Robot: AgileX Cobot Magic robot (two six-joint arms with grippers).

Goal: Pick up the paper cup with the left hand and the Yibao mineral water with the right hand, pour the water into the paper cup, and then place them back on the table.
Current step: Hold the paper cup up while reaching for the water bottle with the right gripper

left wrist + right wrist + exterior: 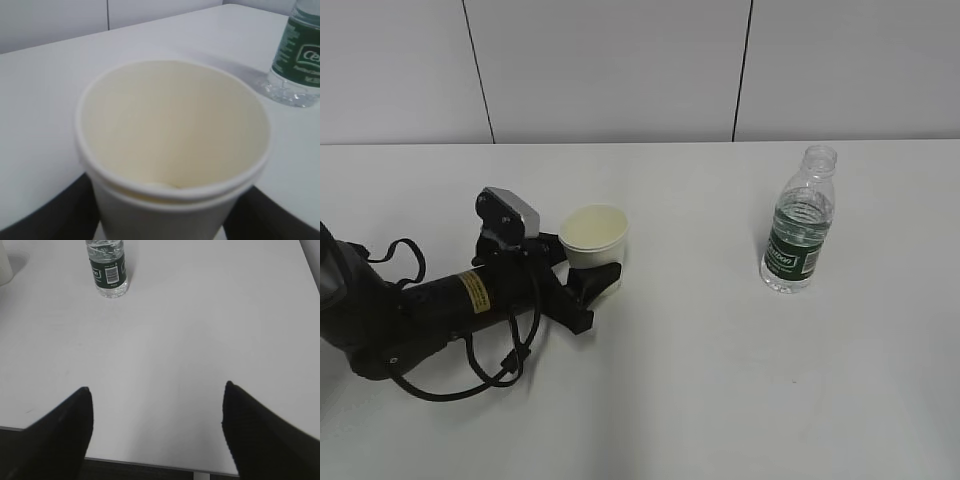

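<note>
Left arm lies low near worktop's left edge, claw (592, 262) closed on the paper cup. Right claw (156, 412) gapes over near edge.

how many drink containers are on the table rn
2. The paper cup stands left of centre between the left tool's fingers. The Yibao mineral water stands upright and capless at the right, untouched. None seems hidden.

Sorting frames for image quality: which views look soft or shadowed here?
Left wrist view: the paper cup fills the frame, its near rim blurred; the bottle is cropped. Right wrist view: the right hand jaws are dark and featureless, table evenly lit. Exterior view: sharp, soft shadows only.
</note>
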